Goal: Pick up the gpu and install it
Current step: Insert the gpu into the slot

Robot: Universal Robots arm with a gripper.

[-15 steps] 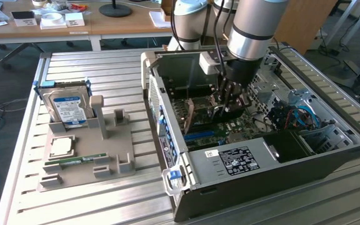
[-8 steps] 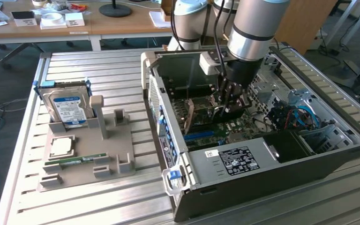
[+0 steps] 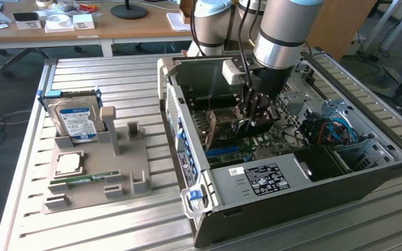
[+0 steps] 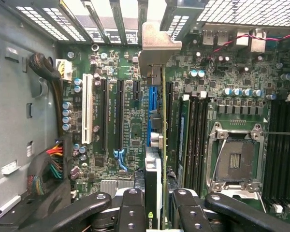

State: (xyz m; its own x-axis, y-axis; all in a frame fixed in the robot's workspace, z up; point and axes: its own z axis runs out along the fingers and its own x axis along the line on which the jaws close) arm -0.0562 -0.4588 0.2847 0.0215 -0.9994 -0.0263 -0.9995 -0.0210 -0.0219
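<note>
The gripper [image 3: 255,117] is deep inside the open case [image 3: 305,193], centre-right in the exterior view, jaws clamped on the gpu [image 3: 220,127]. The card stands on edge just above the motherboard [image 3: 257,144]. Through the wrist camera, the gpu [image 4: 155,188] runs edge-on between the gripper [image 4: 159,212] fingers [image 4: 130,212], its metal bracket at the case's rear slots and blue and black slots on the motherboard [image 4: 121,121] beside it. On the exterior view's left, the hard drive [image 3: 75,117] and memory stick [image 3: 86,179] sit in the grey holder [image 3: 127,162] on the table [image 3: 117,225].
</note>
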